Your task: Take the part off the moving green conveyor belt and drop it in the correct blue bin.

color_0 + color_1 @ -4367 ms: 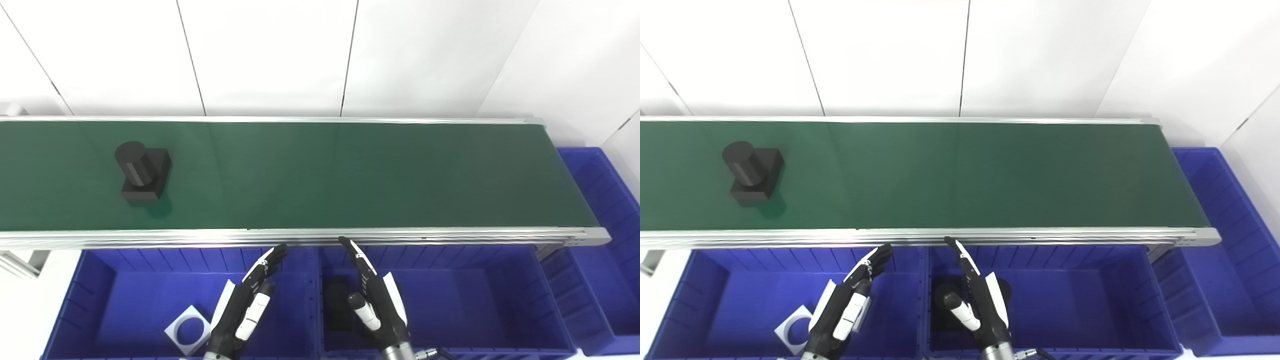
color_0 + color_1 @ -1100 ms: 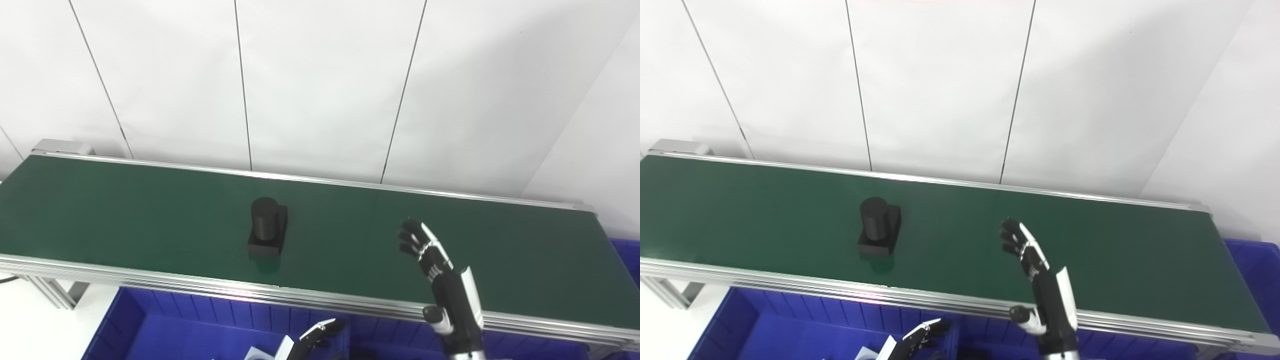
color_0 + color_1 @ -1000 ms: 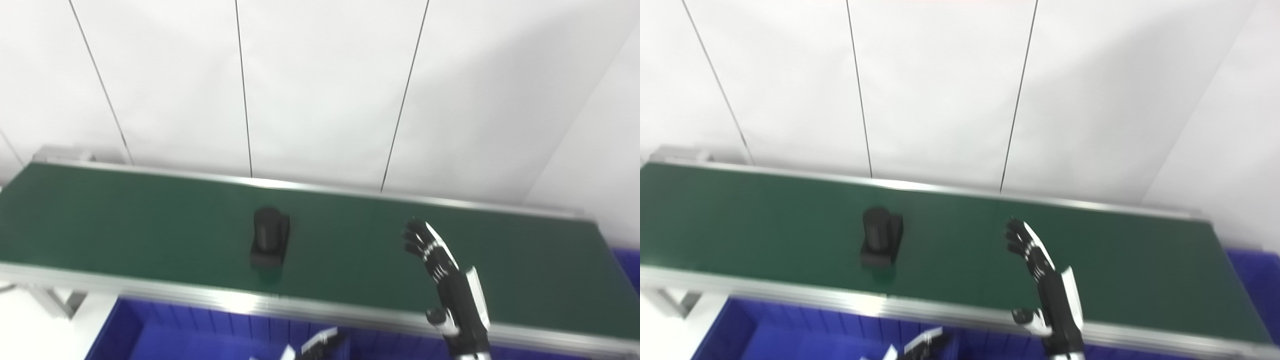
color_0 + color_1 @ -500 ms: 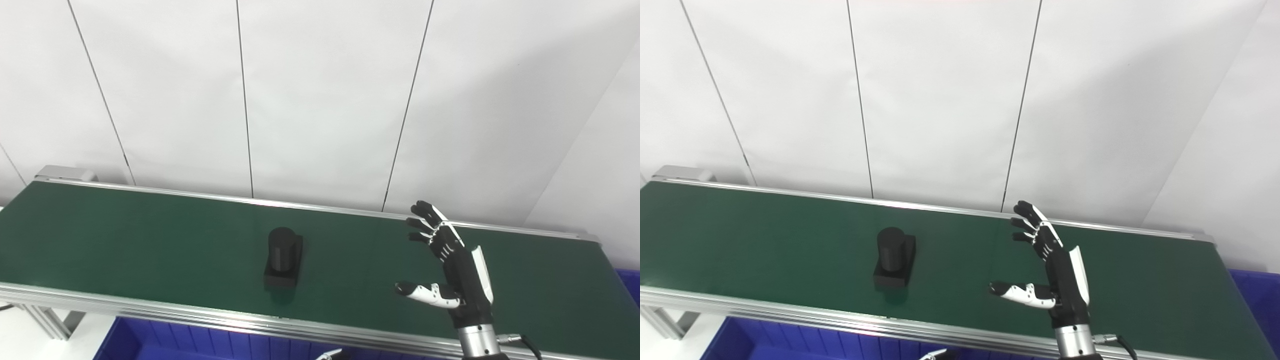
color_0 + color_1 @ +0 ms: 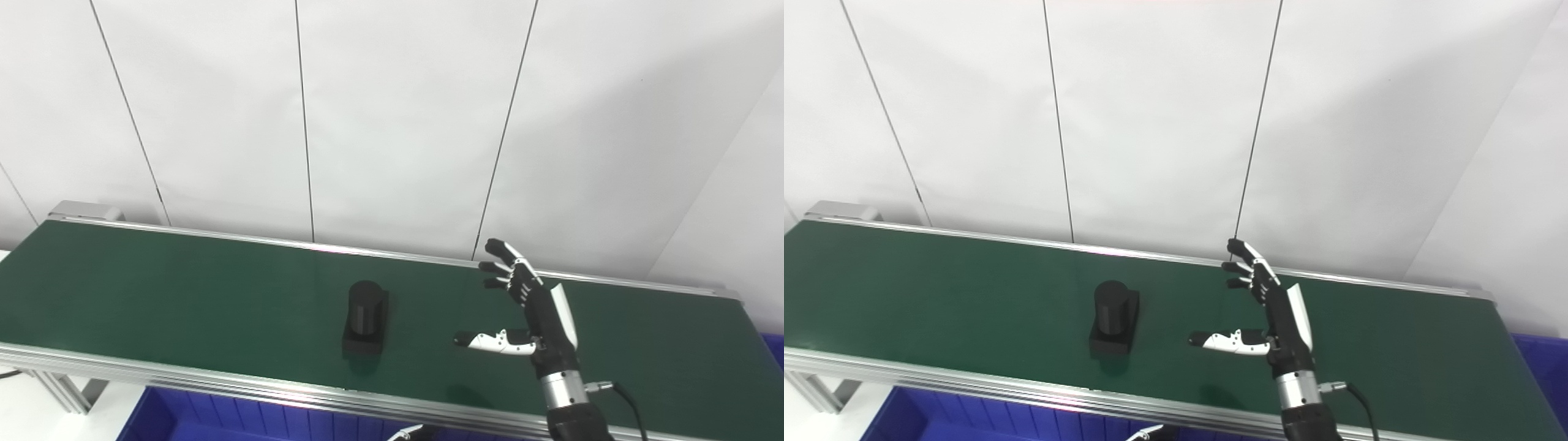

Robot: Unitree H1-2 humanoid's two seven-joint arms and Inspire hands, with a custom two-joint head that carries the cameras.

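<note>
I've got the green conveyor belt [image 5: 184, 288] running across the whole view, silver rail on its near edge and white wall panels [image 5: 398, 122] behind. Going L to R: far L end of the belt is bare green, well away from either hand. Then the part [image 5: 365, 318], a black piece w/ a short upright cylinder on a square base, sitting flat on the belt nearer the front rail than the back one. It's to the L of my right hand [image 5: 539, 306], apart from it, a clear strip of belt between, nothing touching it.

The right hand is up over the belt, arm coming in from the bottom R w/ a cable at the wrist. Hand is spread wide and empty: fingers [image 5: 1247, 264] fan up toward the back rail, thumb [image 5: 1222, 340] sticks out sideways to the L, pointing at the part but short of it. Palm faces L, toward the part. R of the hand the belt carries on bare to its end.

Below the front rail I see a strip of blue bin [image 5: 202, 419], ribbed wall only, inside hidden. Left hand [image 5: 409, 433] is just a sliver at the bottom edge, below the rail, nearer to me than the part; can't tell if it's spread or closed
</note>
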